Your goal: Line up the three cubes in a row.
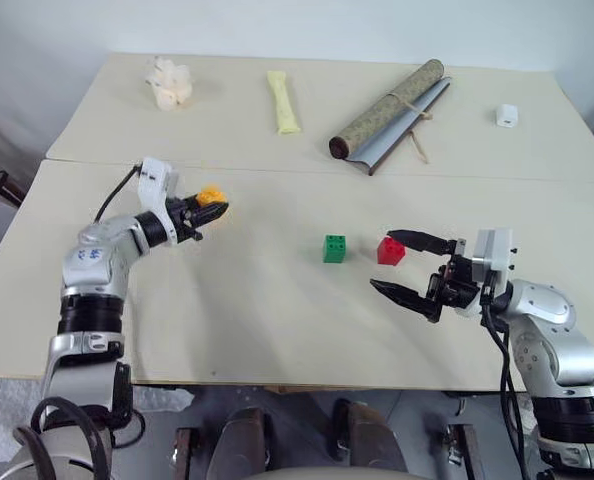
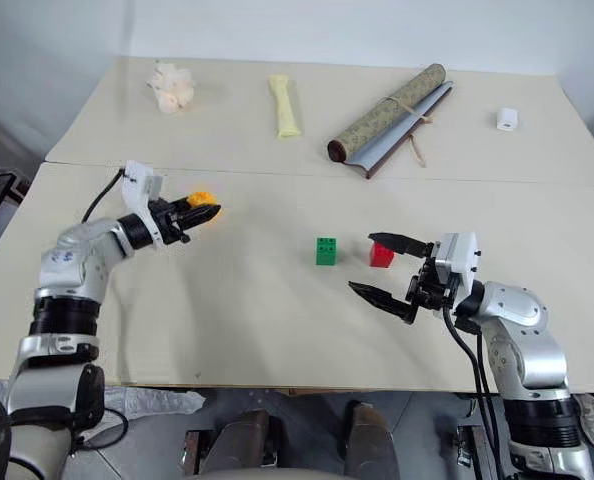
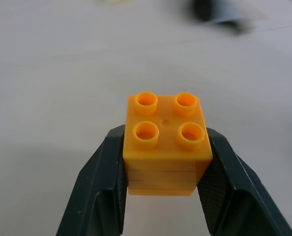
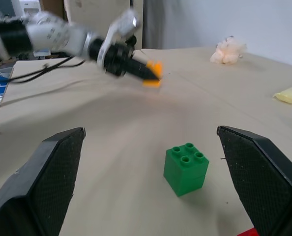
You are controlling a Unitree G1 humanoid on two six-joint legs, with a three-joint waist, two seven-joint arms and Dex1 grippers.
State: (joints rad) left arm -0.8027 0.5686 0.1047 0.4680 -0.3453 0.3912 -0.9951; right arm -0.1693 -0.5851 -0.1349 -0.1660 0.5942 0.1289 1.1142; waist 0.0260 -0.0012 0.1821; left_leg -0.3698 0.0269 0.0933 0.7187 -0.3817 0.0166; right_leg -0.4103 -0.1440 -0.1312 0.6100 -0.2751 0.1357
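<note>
Well apart on the near table (image 1: 277,330): left gripper (image 1: 215,213) at the left, raised over the surface, fingers (image 3: 104,182) pinching the yellow-orange cube (image 3: 165,142) by two opposite sides, studs up. Right gripper (image 1: 402,265) at the right, fingers (image 4: 47,182) spread wide and holding nothing, pointing left toward the green cube (image 1: 334,248). Green cube and red cube (image 1: 390,250) resting on the table near the middle, side by side with a small gap, red to the right and just beside the far finger of the right gripper, not touching it as far as can be told.

Between the held cube and the green cube, bare tabletop with nothing in the way. Likewise bare toward the near edge, with wide room left of the green cube.

Beyond a seam, on the far table (image 1: 97,130): a crumpled white-and-cream lump (image 1: 169,83) at far left, a pale yellow packet (image 1: 284,101) to its right, a rolled mat (image 1: 389,110) lying slantwise with a cord around it, and a small white block (image 1: 506,115) at far right. All well apart from the cubes and from both grippers.
</note>
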